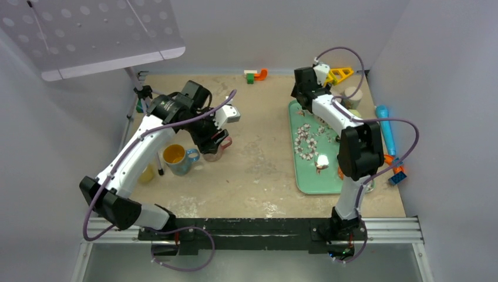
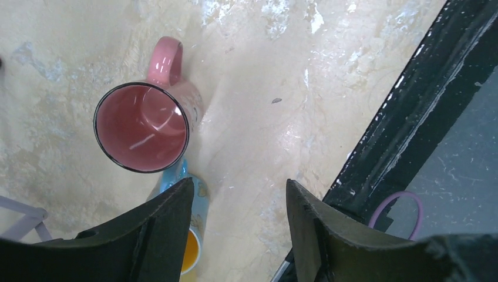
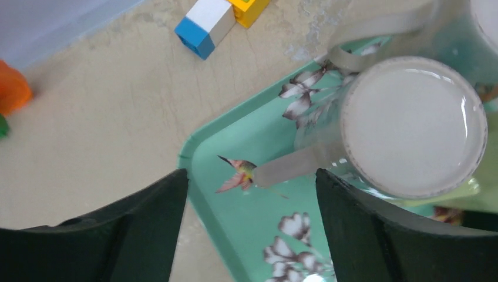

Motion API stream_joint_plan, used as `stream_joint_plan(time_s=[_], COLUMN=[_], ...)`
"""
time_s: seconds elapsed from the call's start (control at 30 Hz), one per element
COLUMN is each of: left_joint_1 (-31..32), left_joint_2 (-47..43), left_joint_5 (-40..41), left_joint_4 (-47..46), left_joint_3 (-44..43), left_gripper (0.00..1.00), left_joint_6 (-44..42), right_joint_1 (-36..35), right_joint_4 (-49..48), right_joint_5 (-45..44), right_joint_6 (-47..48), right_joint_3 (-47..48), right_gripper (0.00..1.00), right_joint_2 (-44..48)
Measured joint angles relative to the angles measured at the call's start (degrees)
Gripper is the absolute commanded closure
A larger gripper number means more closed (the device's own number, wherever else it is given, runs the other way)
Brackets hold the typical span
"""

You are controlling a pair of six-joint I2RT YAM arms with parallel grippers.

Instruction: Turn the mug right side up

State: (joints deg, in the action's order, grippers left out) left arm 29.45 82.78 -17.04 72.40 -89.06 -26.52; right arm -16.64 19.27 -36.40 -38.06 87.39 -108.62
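Pink mug (image 2: 144, 126) stands right side up on the table. Its mouth opens toward the left wrist camera, its glossy inside holds nothing, and its handle points away from the jaws. It sits just beyond the tip of one finger of the left gripper (image 2: 239, 185), outside the gap and untouched. Those jaws stand well apart with only table between them. Nearer the jaws than the pink mug, a blue mug (image 2: 198, 197) is mostly hidden behind that same finger. A sliver of yellow shows at its mouth, but I cannot tell whether that is glaze or liquid, nor whether the two mugs touch. Off to the other side of the jaws runs a black rail (image 2: 411, 106), with a purple cable (image 2: 399, 205) looping beside it.

The right gripper (image 3: 251, 176) is also spread wide and holds nothing. Between its fingers lies the corner of a mint-green tray (image 3: 235, 223) printed with flowers and a hummingbird. Just past one fingertip a frosted pale mug (image 3: 411, 123) stands on the tray with its round end toward the camera; I cannot tell whether that end is mouth or base. Another pale vessel behind it is cut off by the frame's edge. Farther off on the bare table lie a blue-and-white block (image 3: 205, 23) and a yellow block (image 3: 249, 9). An orange piece (image 3: 12, 88) is half out of view.

The table (image 1: 258, 176) is beige and scuffed with whitish patches, and plain pale grey walls (image 1: 264, 29) close it in.
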Motion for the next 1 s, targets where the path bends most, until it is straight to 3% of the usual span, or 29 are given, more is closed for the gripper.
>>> stream_joint_plan(time_s=[0.17, 0.27, 0.43, 0.6, 0.7, 1.0], left_joint_1=[-0.02, -0.02, -0.04, -0.07, -0.07, -0.07], left_joint_2=[-4.35, -4.98, -4.9, -4.9, -4.9, -4.33], left_joint_5=[-2.29, -2.73, -3.02, -3.19, -3.17, -3.34], left_joint_4=[0.39, 0.42, 0.44, 0.44, 0.44, 0.44], left_joint_3=[1.79, 3.43, 4.61, 4.61, 4.61, 4.61], left_gripper=[0.35, 0.35, 0.35, 0.35, 0.35, 0.35], left_joint_6=[-0.07, -0.07, -0.04, -0.09, -0.11, -0.07], right_joint_1=[-2.58, -3.91, -4.2, -3.34, -3.26, -2.67], right_joint_4=[-3.39, -0.11, 3.56, 3.02, 2.67, 7.58], right_joint_5=[6.67, 11.04, 10.01, 9.75, 8.85, 7.89], right_joint_6=[29.83, 47.52, 70.23, 84.94, 91.78, 99.49], right_joint_3=[-0.61, 2.21, 4.09, 1.81, 1.25, 3.93], right_gripper=[0.04, 0.04, 0.06, 0.07, 0.13, 0.18], right_joint_2=[-0.04, -0.24, -2.05, -2.8, -2.97, -8.85])
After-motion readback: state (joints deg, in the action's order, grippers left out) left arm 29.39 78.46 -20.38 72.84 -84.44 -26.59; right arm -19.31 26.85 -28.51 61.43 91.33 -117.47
